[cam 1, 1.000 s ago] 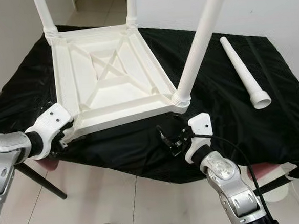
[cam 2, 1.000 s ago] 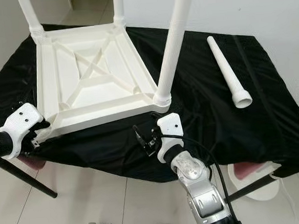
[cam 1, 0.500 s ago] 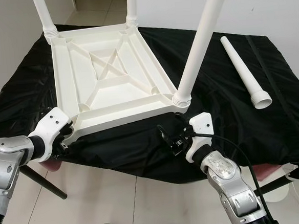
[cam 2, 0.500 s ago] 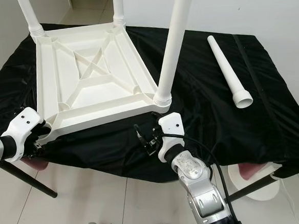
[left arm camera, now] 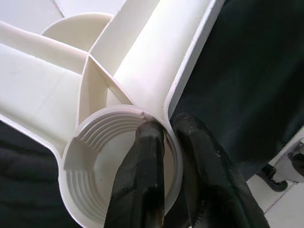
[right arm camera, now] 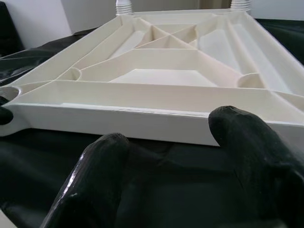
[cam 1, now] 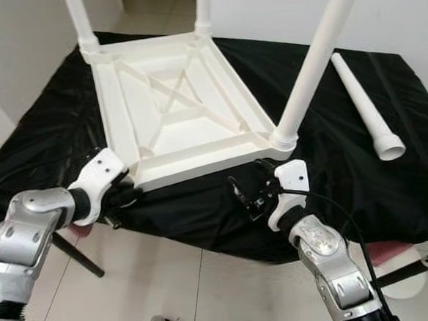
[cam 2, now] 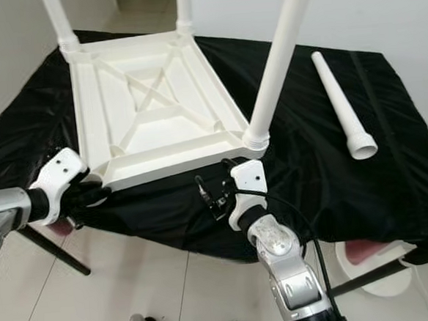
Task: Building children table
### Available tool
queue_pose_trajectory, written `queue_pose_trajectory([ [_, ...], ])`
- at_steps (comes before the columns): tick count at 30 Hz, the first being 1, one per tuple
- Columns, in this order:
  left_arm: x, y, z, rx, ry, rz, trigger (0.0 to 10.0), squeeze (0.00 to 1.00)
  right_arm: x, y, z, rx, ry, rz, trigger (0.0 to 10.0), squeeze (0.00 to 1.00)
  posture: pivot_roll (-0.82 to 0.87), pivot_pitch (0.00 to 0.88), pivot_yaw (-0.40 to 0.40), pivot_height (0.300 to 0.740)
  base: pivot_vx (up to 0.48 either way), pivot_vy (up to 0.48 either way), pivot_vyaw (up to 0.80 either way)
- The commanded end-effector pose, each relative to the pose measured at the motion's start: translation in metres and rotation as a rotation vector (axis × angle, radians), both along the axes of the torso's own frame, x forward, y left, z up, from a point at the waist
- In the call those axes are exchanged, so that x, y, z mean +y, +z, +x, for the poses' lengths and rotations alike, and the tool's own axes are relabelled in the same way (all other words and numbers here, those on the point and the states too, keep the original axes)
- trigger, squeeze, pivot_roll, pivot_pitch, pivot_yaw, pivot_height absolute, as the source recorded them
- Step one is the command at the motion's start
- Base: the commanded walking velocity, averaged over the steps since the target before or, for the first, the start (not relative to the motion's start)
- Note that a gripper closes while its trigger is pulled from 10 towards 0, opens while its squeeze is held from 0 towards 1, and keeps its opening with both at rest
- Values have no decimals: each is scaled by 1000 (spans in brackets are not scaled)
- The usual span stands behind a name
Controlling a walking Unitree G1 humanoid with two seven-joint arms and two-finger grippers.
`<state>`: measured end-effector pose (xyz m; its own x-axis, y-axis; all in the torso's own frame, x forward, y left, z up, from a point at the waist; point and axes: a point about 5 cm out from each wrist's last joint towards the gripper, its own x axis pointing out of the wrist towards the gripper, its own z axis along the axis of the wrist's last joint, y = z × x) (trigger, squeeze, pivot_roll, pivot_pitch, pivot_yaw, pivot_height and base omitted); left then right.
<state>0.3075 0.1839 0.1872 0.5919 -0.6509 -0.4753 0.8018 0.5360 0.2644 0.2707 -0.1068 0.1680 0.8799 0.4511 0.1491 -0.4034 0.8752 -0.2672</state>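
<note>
Black crinkled cloth covers the whole surface (cam 1: 363, 187), its far corners in view. Sitting on it, upside down, is the white plastic children's table (cam 1: 185, 115), ribbed underside facing up with a crossed brace in the middle. Three white round legs are screwed in: the tall near one (cam 1: 311, 62) rises out of the top of the picture, and the two far ones (cam 2: 59, 21) are cropped just above their threaded collars. The fourth loose white tapered leg (cam 1: 368, 105) lies flat on the cloth, well apart from the table, flared end toward the robot.

Now the near-left corner: an empty threaded socket (left arm camera: 118, 161), ridges clear in the left wrist view. The left pincer (left arm camera: 164, 178) is clamped on that socket's rim, one black finger inside the ring, the other outside. From the head views those fingers are mostly hidden behind the white wrist housing.

Over by the near-right corner, the right pincer (right arm camera: 183, 173) hangs spread open just in front of the table's near edge, touching nothing; both fingertips are blurred in its wrist view.
</note>
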Motion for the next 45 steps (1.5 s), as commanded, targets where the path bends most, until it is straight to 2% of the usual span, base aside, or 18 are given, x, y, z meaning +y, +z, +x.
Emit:
queue_pose_trajectory([
  [1,-43,28,-10,-47,-310,-68,0,0,-5,2,4,-10,-24,0,10000,0,-6,151,15,740,0,0,0],
  [2,-43,28,-10,-47,-310,-68,0,0,-5,2,4,-10,-24,0,10000,0,-6,151,15,740,0,0,0],
  [3,-59,31,-11,-58,-359,-83,10000,0,-6,8,8,-30,-30,4,10000,0,-5,149,13,740,0,0,0],
  [9,-78,40,-14,-88,-426,-125,10000,0,-3,20,13,-61,-20,15,10000,0,-10,148,15,740,0,0,0],
  [11,-82,56,-12,-146,-418,-177,10000,0,13,31,14,-83,52,30,10000,0,-10,148,17,740,0,0,0],
  [15,-78,61,-9,-180,-391,-166,10000,0,23,34,14,-85,101,25,10000,0,-11,146,15,740,0,0,0],
  [16,-73,61,-6,-225,-352,-97,10000,0,33,35,13,-85,134,27,10000,0,3,142,7,740,0,0,0],
  [17,-67,53,-6,-231,-341,-27,10000,1000,42,34,13,-84,157,30,10000,0,12,141,1,740,0,0,0],
  [21,-66,48,-11,-225,-331,-22,10000,1000,53,33,14,-76,170,51,10000,0,14,141,-2,740,0,0,0],
  [22,-67,49,-12,-218,-330,-44,10000,827,55,33,15,-74,170,57,10000,0,13,139,-3,740,0,0,0],
  [23,-67,53,-12,-219,-318,-78,10000,827,59,34,16,-63,170,77,10000,0,13,139,-4,740,0,0,0],
  [24,-66,57,-12,-234,-313,-91,10000,0,64,34,18,-59,172,76,10000,0,13,139,-4,740,0,0,0],
  [29,-62,64,-7,-297,-270,-61,10000,0,79,35,24,-32,164,82,10000,0,6,137,0,740,0,0,0],
  [32,-49,68,6,-324,-128,-57,10000,0,91,32,27,23,201,91,10000,0,2,136,3,740,0,0,0],
  [34,-31,71,21,-361,53,-34,10000,0,102,25,30,85,220,75,10000,0,7,138,5,740,0,0,0],
  [36,-31,71,21,-361,53,-34,10000,0,102,25,30,85,220,75,10000,0,7,138,5,740,0,0,0],
  [40,20,91,23,-442,381,-122,10000,0,120,-1,32,178,271,-88,10000,0,21,143,-4,740,0,0,0],
  [45,39,96,17,-465,459,-100,10000,0,124,0,37,110,227,-167,10000,0,25,143,-7,740,0,0,0],
])
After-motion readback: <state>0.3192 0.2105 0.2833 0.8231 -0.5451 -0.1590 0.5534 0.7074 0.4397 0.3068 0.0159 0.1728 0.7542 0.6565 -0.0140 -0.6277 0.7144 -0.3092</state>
